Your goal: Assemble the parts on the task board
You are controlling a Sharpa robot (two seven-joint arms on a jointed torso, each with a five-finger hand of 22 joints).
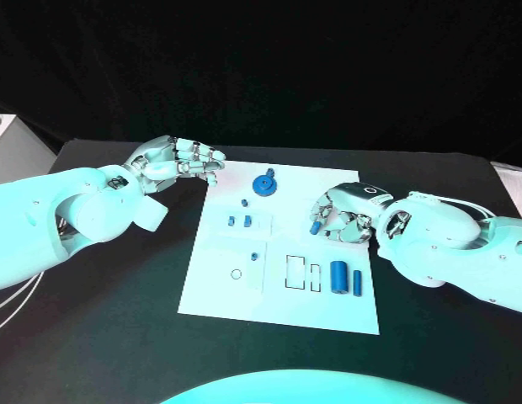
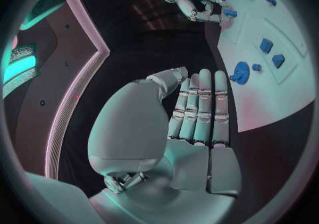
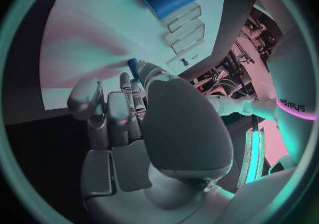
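The white task board (image 1: 219, 290) lies in the middle of the black table. On it sit a blue gear (image 1: 265, 183), a few small blue blocks (image 1: 247, 221) and two blue cylinders (image 1: 338, 276) beside outlined slots (image 1: 293, 272). My right hand (image 1: 343, 215) hovers over the board's right side and pinches a small blue peg (image 1: 317, 225) at its fingertips; the peg (image 3: 133, 67) also peeks out past the fingers in the right wrist view. My left hand (image 1: 183, 160) hangs at the board's far left corner, fingers (image 2: 199, 107) held together and curled, with nothing in them.
A white box (image 1: 0, 147) stands at the table's far left edge. In the left wrist view the gear (image 2: 239, 71) and two blue blocks (image 2: 266, 46) lie beyond my left hand, with the right hand (image 2: 193, 0) farther off.
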